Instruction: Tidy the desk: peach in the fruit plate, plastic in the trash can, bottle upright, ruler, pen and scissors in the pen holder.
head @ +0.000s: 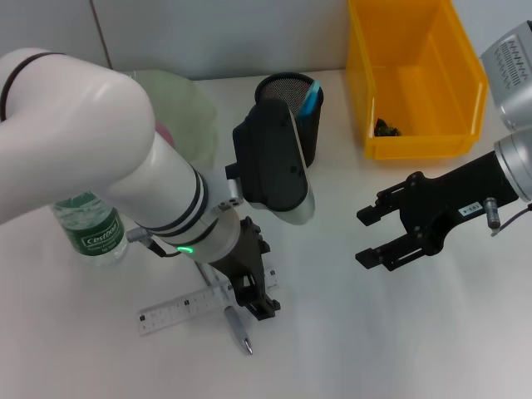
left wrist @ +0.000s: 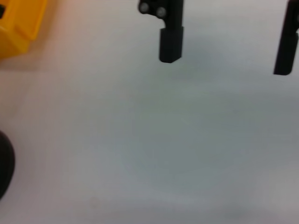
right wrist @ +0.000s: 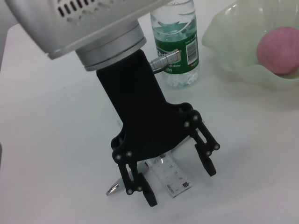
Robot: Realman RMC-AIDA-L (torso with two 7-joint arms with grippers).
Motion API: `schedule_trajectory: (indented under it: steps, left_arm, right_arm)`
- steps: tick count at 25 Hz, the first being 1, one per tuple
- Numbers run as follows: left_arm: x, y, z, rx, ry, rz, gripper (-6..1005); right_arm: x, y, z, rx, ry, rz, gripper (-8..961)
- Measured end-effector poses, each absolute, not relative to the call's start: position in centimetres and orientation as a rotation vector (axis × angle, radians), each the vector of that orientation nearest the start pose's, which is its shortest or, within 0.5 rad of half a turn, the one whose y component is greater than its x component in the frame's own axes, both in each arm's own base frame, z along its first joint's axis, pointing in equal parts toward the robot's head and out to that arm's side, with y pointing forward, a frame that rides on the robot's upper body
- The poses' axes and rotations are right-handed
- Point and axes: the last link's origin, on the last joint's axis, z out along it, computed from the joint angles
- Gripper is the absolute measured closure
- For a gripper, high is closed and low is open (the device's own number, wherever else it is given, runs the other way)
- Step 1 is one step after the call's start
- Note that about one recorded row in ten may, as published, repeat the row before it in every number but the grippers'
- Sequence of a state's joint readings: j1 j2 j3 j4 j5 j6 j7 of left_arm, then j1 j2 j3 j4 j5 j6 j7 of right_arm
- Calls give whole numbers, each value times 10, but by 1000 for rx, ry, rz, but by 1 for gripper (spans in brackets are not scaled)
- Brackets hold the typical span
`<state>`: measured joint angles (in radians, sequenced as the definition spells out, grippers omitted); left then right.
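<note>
Two items are left loose on the desk, the ruler (head: pixel 195 304) and the pen (head: pixel 238 331), at the lower middle of the head view; the left gripper (head: pixel 256 293) hangs right over the ruler's end with fingers spread, seemingly to straddle it for a pick; the pen lies just below it; the right gripper (head: pixel 370 235) waits open at right; the pen holder (head: pixel 291 112), upper middle, already holds the scissors (head: pixel 310 98); peach (right wrist: pixel 279 49) sits in the fruit plate (right wrist: pixel 233 37); bottle (head: pixel 90 229) stands upright.
</note>
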<state>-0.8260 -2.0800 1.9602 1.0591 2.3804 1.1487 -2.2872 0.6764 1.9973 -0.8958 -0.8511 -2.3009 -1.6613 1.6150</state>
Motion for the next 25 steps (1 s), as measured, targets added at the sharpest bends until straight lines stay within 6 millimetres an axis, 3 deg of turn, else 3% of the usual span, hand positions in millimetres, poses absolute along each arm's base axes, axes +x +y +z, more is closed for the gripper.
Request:
schedule_trajectory:
  steps: [13, 18, 25]
  left_arm:
    - [-122, 340, -128, -2926, 67, 654, 248]
    - [-123, 338, -130, -2923, 89, 658, 494]
    - [-118, 334, -132, -2927, 127, 639, 536]
  right_arm:
    - [232, 357, 23, -3041, 455, 45, 237]
    - [231, 357, 22, -3047, 450, 40, 237]
    - [231, 356, 22, -3051, 445, 32, 237]
